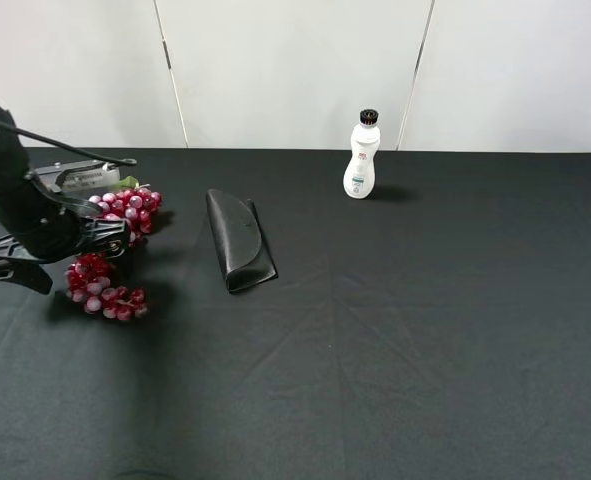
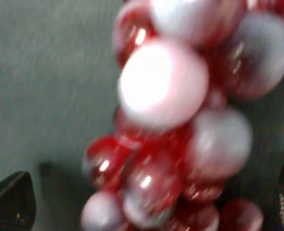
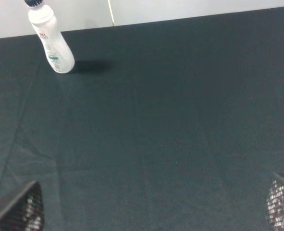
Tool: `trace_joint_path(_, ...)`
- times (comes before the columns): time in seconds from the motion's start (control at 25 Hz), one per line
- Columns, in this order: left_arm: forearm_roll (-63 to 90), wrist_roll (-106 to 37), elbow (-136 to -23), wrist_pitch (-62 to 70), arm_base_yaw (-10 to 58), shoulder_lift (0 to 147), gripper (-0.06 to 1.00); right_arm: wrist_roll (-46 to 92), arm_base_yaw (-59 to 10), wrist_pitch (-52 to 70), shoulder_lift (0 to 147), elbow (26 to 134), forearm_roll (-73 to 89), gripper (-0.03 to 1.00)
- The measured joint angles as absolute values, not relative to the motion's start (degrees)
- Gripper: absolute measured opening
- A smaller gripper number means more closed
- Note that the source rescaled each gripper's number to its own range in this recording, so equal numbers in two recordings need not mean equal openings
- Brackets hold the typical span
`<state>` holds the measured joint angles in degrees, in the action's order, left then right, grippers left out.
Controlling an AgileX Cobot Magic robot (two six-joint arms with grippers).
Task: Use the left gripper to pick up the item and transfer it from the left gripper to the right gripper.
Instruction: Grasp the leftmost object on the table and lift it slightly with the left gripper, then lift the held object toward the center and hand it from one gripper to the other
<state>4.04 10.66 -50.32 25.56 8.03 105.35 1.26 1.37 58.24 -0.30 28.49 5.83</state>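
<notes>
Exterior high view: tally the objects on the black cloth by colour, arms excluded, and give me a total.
Red-purple: 1, the grapes
Black: 1, the folded case
White: 1, the bottle
Total: 3

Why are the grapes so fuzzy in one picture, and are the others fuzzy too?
Left wrist view: the grapes fill the frame close to the lens, so they blur, with white glare spots. Exterior high view: sharp and evenly lit. Right wrist view: sharp too; the white bottle casts a soft shadow on the black cloth.
</notes>
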Motion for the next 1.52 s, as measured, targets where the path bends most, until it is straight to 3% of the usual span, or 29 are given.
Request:
trace_joint_path(0.24, 4.04, 11.56, -51.10, 25.56, 9.76, 107.56, 0.97, 1.26, 1.37, 58.24, -0.30, 28.49, 5.99, 1.00)
trace_joint_path(0.36, 3.97, 13.19, -51.14, 26.05, 10.30, 108.20, 0.86, 1.26, 1.37, 58.24, -0.30, 28.49, 5.99, 1.00)
trace_joint_path(0.52, 3.97, 13.75, -51.14, 26.41, 10.48, 108.25, 0.56, 1.26, 1.37, 58.24, -0.30, 28.49, 5.99, 1.00)
trace_joint_path(0.72, 4.02, 13.89, -51.14, 27.62, 10.48, 108.31, 0.05, 1.26, 1.37, 58.16, -0.30, 28.49, 5.99, 1.00)
trace_joint_path(1.04, 4.02, 13.89, -52.88, 30.71, 10.48, 106.62, 0.02, 1.26, 1.37, 58.16, -0.30, 28.49, 5.99, 1.00)
trace_joint_path(1.52, 3.97, 13.67, -69.65, 54.77, 10.48, 94.97, 0.02, 1.26, 1.37, 58.16, -0.30, 28.49, 5.99, 1.00)
